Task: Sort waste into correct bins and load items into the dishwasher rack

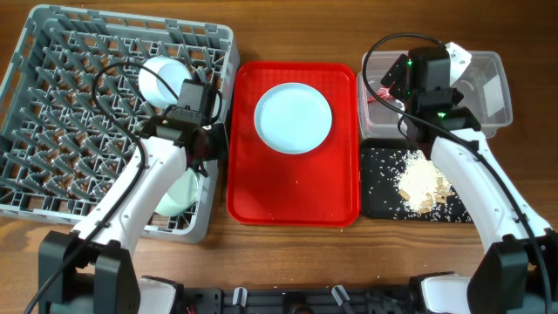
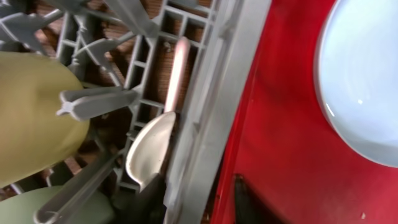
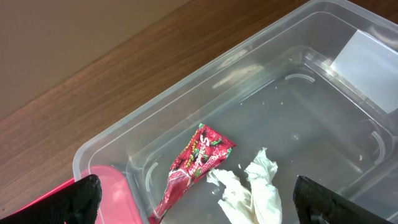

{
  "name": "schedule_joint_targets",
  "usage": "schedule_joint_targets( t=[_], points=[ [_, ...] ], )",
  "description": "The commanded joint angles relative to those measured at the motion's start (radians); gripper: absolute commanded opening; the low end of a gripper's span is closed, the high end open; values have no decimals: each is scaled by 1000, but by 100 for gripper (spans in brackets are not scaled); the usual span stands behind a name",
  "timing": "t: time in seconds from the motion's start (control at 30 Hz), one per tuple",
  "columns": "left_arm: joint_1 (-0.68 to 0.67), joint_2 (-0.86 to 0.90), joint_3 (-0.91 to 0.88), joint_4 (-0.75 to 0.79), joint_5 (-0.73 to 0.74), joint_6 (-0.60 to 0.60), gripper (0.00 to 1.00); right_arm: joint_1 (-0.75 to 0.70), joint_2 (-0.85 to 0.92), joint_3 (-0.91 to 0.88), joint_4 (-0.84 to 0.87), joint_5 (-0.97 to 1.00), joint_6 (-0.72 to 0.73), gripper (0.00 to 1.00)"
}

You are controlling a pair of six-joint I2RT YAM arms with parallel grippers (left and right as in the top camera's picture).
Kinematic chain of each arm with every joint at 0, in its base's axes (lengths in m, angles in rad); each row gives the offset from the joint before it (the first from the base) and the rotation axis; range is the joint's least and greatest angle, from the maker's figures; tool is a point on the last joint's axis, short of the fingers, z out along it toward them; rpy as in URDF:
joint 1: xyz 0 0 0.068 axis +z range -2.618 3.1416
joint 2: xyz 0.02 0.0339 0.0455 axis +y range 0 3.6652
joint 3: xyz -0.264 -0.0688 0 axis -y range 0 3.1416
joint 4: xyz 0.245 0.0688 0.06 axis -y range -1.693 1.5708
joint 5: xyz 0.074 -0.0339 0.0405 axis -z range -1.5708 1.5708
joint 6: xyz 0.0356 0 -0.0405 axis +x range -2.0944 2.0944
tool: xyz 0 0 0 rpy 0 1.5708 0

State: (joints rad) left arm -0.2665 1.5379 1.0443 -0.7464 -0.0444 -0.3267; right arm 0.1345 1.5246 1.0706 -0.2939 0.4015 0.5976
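Observation:
My left gripper (image 1: 206, 146) hangs over the right wall of the grey dishwasher rack (image 1: 52, 105), jaws a little apart and holding nothing. In the left wrist view a white spoon (image 2: 151, 149) lies in the rack beside that wall (image 2: 211, 112), just left of my gripper (image 2: 199, 203). The yellow cup (image 2: 34, 118) and the pale green bowl (image 2: 18, 208) sit in the rack too. My right gripper (image 3: 202, 202) is wide open above the clear tub (image 3: 311, 93), which holds the red wrapper (image 3: 196, 162) and the white tissue (image 3: 252, 186).
A light blue plate (image 1: 293, 118) rests on the red tray (image 1: 292, 187) between rack and bins. The black tray (image 1: 379, 187) in front of the clear tub (image 1: 488, 96) carries a heap of rice-like scraps (image 1: 423, 181).

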Motion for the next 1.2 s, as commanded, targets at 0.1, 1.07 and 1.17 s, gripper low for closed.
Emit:
schedule_joint_targets(
  t=[0.1,1.07,1.17],
  points=[
    [-5,4,3,56,37,-4,5,-3,-16,8,2,17,7,100],
    [-91,4,3,95,-64,114,16,-3,-16,8,2,17,7,100],
    [-75,-29,53,79,-62,106,40,-3,-16,8,2,17,7,100]
  ],
)
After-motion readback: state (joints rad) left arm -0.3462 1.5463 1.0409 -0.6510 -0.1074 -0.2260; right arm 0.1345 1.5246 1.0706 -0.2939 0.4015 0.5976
